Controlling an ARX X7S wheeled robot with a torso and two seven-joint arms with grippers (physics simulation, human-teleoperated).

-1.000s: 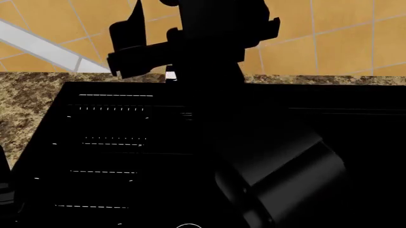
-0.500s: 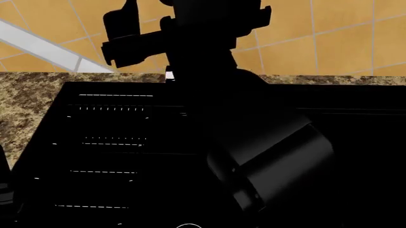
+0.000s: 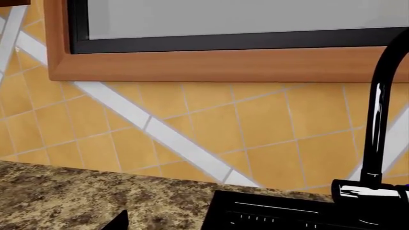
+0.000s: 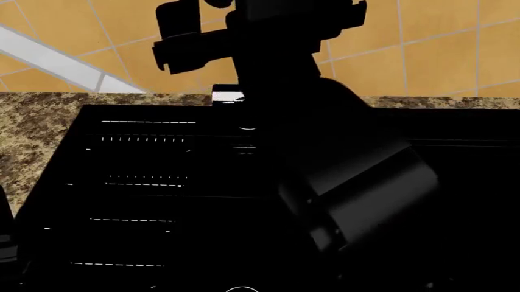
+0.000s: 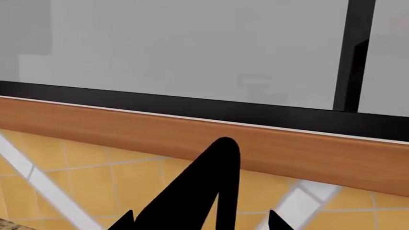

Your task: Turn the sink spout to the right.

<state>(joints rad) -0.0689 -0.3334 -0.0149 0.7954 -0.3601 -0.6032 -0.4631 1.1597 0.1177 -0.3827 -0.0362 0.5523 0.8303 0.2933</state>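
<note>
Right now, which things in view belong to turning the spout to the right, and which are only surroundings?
Part of the job:
- sink spout, black tube on a chrome base
- sink
- right gripper, raised in front of the tiled wall

Surroundings:
- granite counter
- tiled wall
- wooden window frame

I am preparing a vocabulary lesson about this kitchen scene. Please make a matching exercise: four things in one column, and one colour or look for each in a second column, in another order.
Things:
1. sink spout
2. spout base
3. countertop
4. wall tiles

Looks:
A. speckled brown stone
B. orange-yellow with pale grout lines
C. glossy black, tall and thin
D. shiny chrome

Pairs: 1-C, 2-D, 3-A, 4-B
</note>
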